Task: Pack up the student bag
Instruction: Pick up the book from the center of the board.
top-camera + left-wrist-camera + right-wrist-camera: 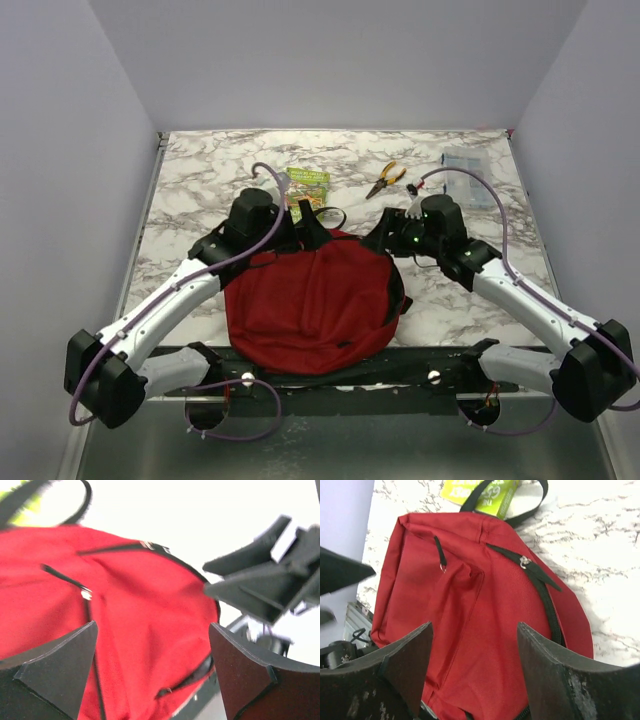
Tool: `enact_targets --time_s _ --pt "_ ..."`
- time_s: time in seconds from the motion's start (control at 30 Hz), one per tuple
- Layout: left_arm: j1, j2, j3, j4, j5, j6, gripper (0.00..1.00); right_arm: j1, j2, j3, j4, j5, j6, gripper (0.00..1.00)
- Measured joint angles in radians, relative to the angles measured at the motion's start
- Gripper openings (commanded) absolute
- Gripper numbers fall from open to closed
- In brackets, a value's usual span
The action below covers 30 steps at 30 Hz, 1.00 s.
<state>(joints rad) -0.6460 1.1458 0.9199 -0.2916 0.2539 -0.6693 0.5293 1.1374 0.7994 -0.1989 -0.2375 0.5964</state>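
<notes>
Red student bag [310, 300] lying flat at the near middle of the marble table [200, 180], both arms bent in over it.
We see the left claw [152, 650] and right claw [474, 630] tipped down over the bag's far end from either side, both spread wide and grasping nothing; a green booklet [307, 185], pliers [385, 180] and a clear box [468, 165] lie beyond.
</notes>
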Motion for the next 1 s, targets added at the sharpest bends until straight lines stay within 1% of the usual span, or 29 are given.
enact_targets --time_s 0.13,0.27,0.33,0.5,0.57,0.63,0.73,0.87,1.0 --pt "0.138 -0.045 0.002 -0.003 -0.1 -0.037 0.92 0.0 0.037 0.025 0.019 0.032 -0.039 0.74" --pt "0.261 -0.007 0.012 -0.001 -0.151 -0.088 0.92 0.0 0.156 0.12 0.032 0.066 -0.083 0.74" --pt "0.315 0.037 0.027 0.006 -0.151 -0.113 0.92 0.0 0.23 0.174 0.055 0.065 -0.093 0.74" --pt "0.434 0.216 0.102 0.041 -0.146 -0.133 0.92 0.0 0.401 0.276 0.135 0.048 -0.087 0.74" --pt "0.46 0.297 0.154 0.053 -0.131 -0.13 0.91 0.0 0.474 0.327 0.159 0.039 -0.081 0.74" --pt "0.484 0.412 0.229 0.068 -0.1 -0.129 0.91 0.0 0.547 0.386 0.175 0.032 -0.076 0.74" --pt "0.501 0.558 0.325 0.091 -0.059 -0.126 0.91 0.0 0.647 0.472 0.193 0.021 -0.071 0.74" --pt "0.503 0.718 0.445 0.091 -0.02 -0.119 0.98 -0.006 0.759 0.572 0.21 0.001 -0.06 0.74" --pt "0.501 0.832 0.561 0.055 -0.021 -0.135 0.98 -0.015 0.846 0.627 0.231 -0.031 -0.035 0.74"
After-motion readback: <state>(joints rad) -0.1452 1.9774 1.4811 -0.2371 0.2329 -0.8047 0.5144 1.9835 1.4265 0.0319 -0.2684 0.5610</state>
